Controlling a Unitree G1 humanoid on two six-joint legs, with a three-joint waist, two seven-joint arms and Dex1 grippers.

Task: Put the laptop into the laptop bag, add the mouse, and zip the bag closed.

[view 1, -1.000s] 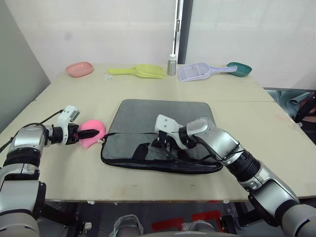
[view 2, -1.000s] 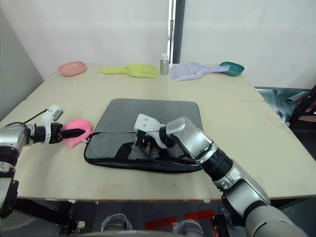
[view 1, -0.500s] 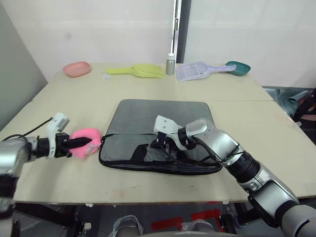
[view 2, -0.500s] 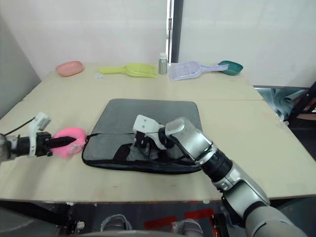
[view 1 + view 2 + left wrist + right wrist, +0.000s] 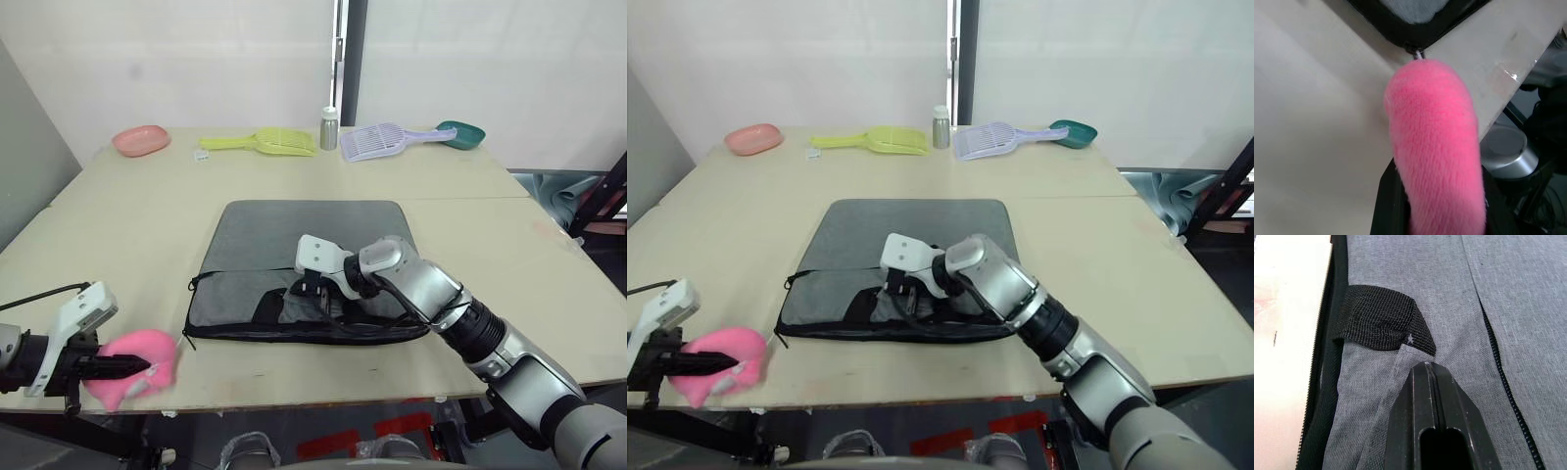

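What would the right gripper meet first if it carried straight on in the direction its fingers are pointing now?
Most likely the black strap handle of the laptop bag: in the wrist view the right gripper, shut on a fold of the bag's grey fabric, points straight at it. Depth is hard to judge.

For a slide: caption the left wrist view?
Left claw shut on a pink plush toy at the table edge, near the bag corner.
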